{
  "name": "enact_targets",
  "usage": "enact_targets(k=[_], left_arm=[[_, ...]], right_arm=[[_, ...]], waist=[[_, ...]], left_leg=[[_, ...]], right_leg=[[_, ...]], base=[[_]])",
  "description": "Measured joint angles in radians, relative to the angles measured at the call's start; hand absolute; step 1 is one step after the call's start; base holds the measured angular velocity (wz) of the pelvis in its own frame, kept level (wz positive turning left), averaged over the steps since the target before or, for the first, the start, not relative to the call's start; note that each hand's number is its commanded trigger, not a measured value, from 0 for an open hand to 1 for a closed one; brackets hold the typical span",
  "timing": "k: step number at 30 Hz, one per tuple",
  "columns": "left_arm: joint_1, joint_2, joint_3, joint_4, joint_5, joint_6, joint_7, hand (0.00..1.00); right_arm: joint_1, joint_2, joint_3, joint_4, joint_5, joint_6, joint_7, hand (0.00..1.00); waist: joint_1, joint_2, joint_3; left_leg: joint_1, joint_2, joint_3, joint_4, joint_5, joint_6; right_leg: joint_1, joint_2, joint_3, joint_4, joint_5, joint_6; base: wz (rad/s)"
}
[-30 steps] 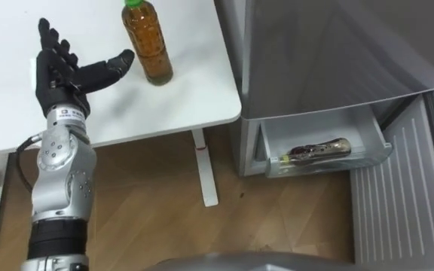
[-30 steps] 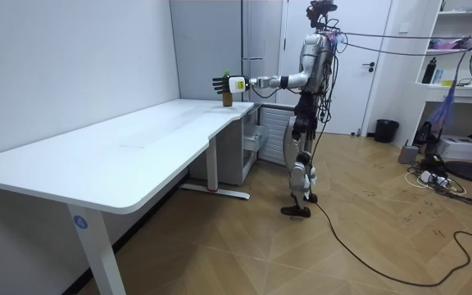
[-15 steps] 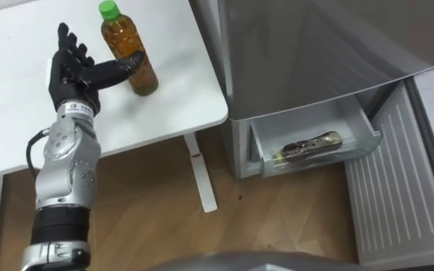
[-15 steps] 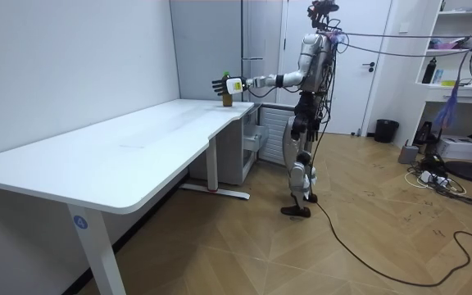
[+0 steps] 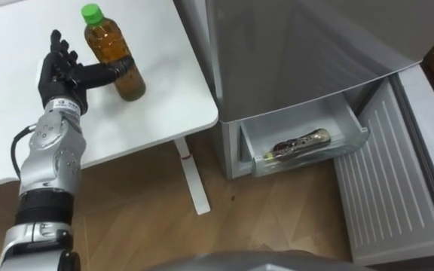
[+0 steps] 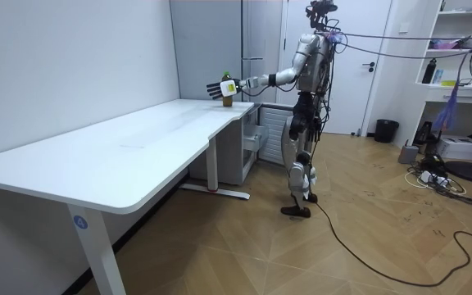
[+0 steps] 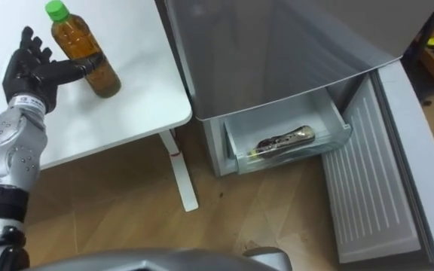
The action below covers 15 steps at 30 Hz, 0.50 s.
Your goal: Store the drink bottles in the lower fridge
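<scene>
While the robot stands on the wooden floor [image 5: 262, 211] before the fridge [image 5: 300, 53], near the end of the white surface [image 5: 164, 98], its left arm is stretched out level over that surface.

Left hand [image 5: 59, 68]: fingers straight and spread, pointing toward 12 o'clock in the eye views. The thumb extends toward 3 o'clock, with its tip against the lower side of the tea bottle [image 5: 111, 53]. No finger is curled round the bottle.

Tea bottle: upright on the surface, green cap on, amber liquid inside. It stands near the corner of the surface closest to the fridge, with the hand at its 9 o'clock.

Fridge: grey, at 3 o'clock of the surface, just beside its edge.

Fridge door [image 5: 386, 188]: swung open, lying toward 4 o'clock.

Lower drawer [image 5: 313, 156]: pulled out, clear-walled, at 4 o'clock from the tea bottle and well apart from it.

Drawer contents: one dark bottle [image 5: 300, 143] lying on its side along the front wall.
</scene>
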<state>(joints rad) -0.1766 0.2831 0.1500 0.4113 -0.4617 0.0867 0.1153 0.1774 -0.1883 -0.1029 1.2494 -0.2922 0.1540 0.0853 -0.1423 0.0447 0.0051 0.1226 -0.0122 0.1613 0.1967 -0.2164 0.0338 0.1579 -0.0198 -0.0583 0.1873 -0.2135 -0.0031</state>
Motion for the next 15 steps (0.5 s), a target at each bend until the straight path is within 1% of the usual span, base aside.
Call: enact_targets(k=[4,6,11,15], left_arm=[[-0.012,0.013,0.000,0.007,0.049,0.002,0.007,0.00],[-0.018,0.015,0.000,0.009,0.065,0.003,0.009,0.00],[-0.040,0.016,0.000,0.011,0.092,0.023,0.010,0.00],[-0.078,0.020,0.001,0.016,0.122,0.037,0.010,0.00]], right_arm=[[-0.002,-0.003,0.000,0.004,0.017,0.000,-0.005,0.00],[-0.002,-0.004,0.000,0.004,0.024,0.000,-0.009,0.00],[0.000,-0.005,0.000,0.004,0.040,0.001,-0.010,0.00],[-0.002,-0.012,-0.001,0.002,0.048,0.001,-0.011,0.00]], waist=[[0.001,0.011,0.0032],[0.003,0.012,0.0041],[0.007,0.012,0.0046],[0.009,0.012,0.0042]], left_leg=[[0.006,0.001,-0.003,-0.002,0.000,0.000],[0.006,0.001,-0.004,-0.002,0.000,0.000],[0.005,0.001,-0.003,0.000,0.000,0.000],[0.004,0.000,-0.002,0.000,0.000,0.000]], right_leg=[[0.001,0.001,0.001,0.002,0.000,0.000],[0.001,0.001,0.002,0.002,0.000,-0.001],[0.000,0.002,0.004,0.002,0.001,-0.001],[-0.002,0.003,0.010,-0.002,0.000,-0.001]], base=[[0.00],[0.00],[0.00],[-0.02]])
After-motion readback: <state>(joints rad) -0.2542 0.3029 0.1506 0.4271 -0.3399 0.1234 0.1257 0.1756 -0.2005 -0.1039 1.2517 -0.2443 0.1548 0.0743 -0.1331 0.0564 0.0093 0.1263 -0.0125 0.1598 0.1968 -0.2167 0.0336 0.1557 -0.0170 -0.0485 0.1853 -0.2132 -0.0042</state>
